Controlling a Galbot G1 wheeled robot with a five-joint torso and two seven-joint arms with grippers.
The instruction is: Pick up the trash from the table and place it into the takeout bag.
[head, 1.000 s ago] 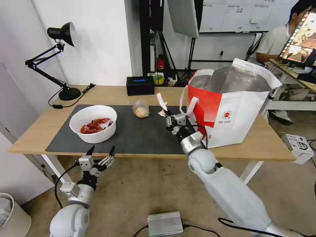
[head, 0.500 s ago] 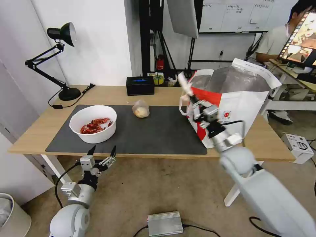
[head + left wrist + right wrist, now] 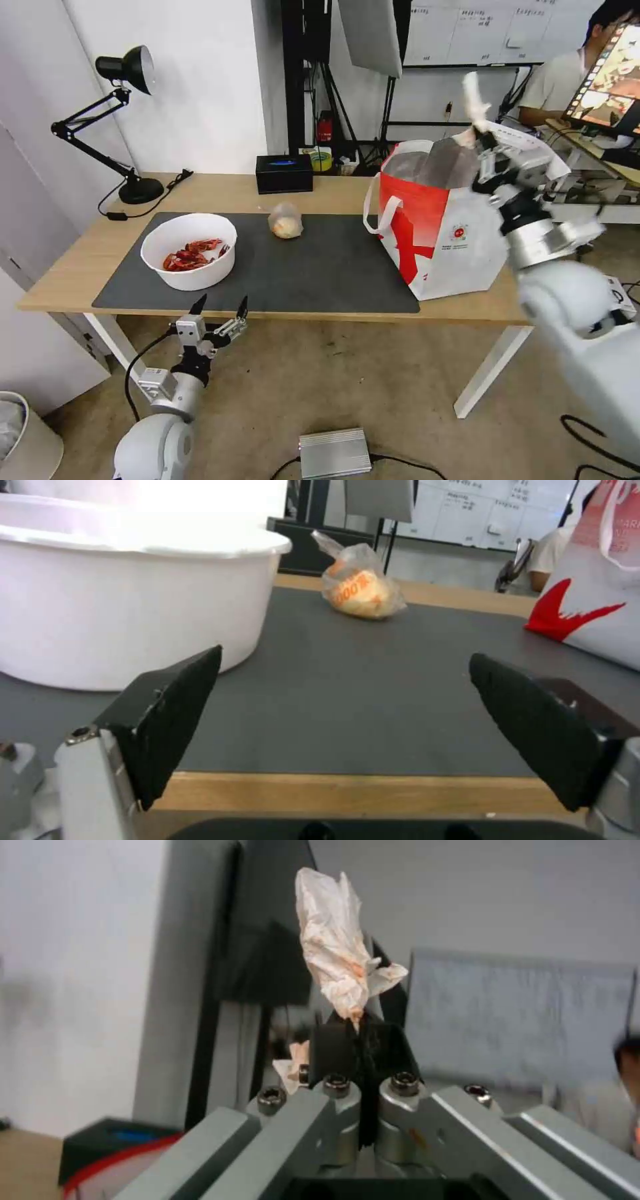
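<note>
Setting: a lab or studio workroom. Indicators: whiteboard (image 3: 477, 30) at 12 o'clock, softbox (image 3: 370, 33) on a stand, monitor (image 3: 610, 77) on a desk at 2 o'clock, bare floor with a power box (image 3: 335, 453) at 6 o'clock.

White wall (image 3: 200, 80), black desk lamp (image 3: 123, 73), concrete floor (image 3: 333, 387).
</note>
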